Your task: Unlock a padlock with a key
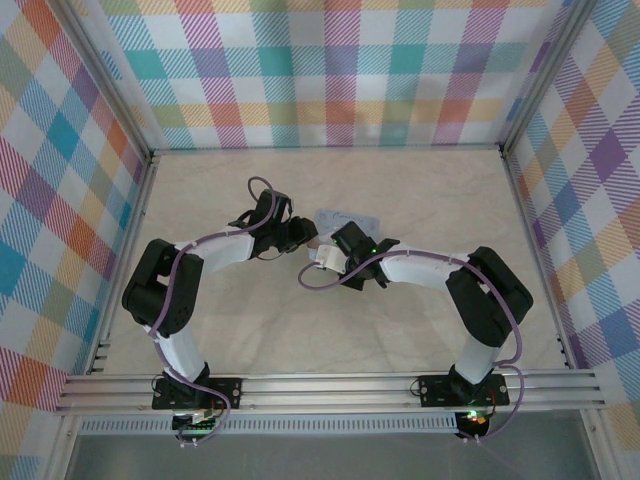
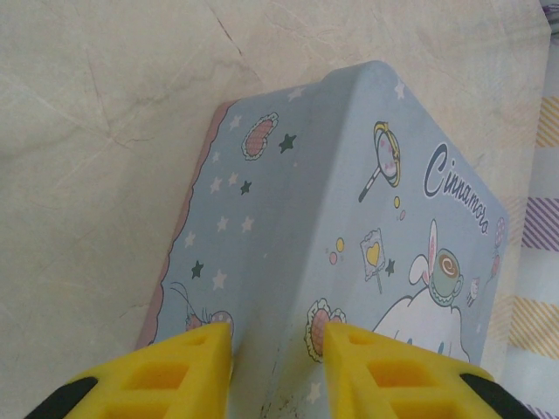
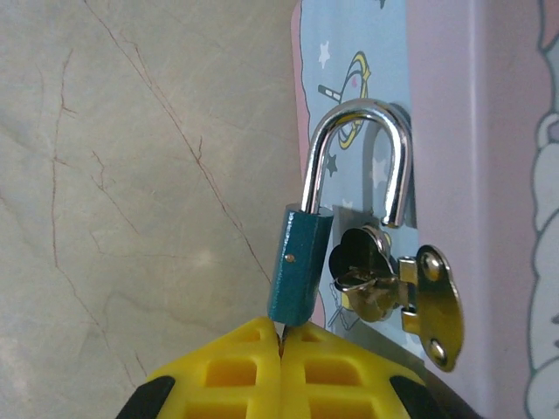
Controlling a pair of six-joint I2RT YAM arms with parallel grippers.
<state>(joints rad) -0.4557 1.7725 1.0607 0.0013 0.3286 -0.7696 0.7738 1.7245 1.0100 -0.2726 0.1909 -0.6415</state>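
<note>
The padlock (image 3: 299, 262) is caught close up from the right wrist. A small teal-blue body is turned edge-on, with a tiny rivet dotted on its side and a bright silver shackle (image 3: 358, 118) arched over it. The shackle's left leg is sunk into the body. The right leg is seen to come down beside the body rather than into it, ending at the brass-coloured hasp (image 3: 432, 305). The lock is thus placed at the front of the box (image 3: 384, 52), right at the hasp, with the marbled worktop (image 3: 131, 175) spread out to its left. The right hand (image 3: 281, 336) is pressed fully together just under the lock. A thin sliver of key (image 3: 280, 328) is pinched between its yellow fingertips and is run up into the bottom of the body. From the left wrist, the box is shown as a pale-blue tin with a pink rim. It is printed with stars, a white cartoon character with a cup, and a looping script. Its inside is hidden. The left hand (image 2: 278, 340) is set part-way apart, with one yellow finger laid on each face either side of the box's ridge. Whether the tin is truly clamped cannot be told. From above, both hands are seen drawn together at mid-worktop, with the box just beyond them.
</note>
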